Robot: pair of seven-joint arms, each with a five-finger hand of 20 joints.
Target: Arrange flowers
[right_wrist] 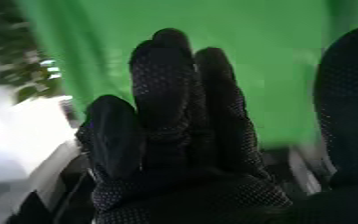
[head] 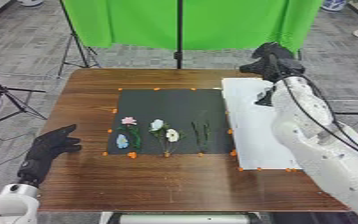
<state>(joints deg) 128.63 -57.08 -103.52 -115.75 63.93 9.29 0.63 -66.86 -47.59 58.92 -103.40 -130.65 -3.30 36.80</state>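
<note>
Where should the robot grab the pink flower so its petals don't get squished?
Probably by the green stem, near the pink blossom, from above and slightly right. The stem stretches toward the robot, and the pale blue flower lies close on its left.

From my head, one camera looked forward and down across the table (head: 95, 185), standing well back. The wrist camera sat close against my right hand (head: 271, 61), looking along my fingers (right_wrist: 165, 100). Both views shared that hand and the green cloth (head: 131, 22) beyond.
</note>
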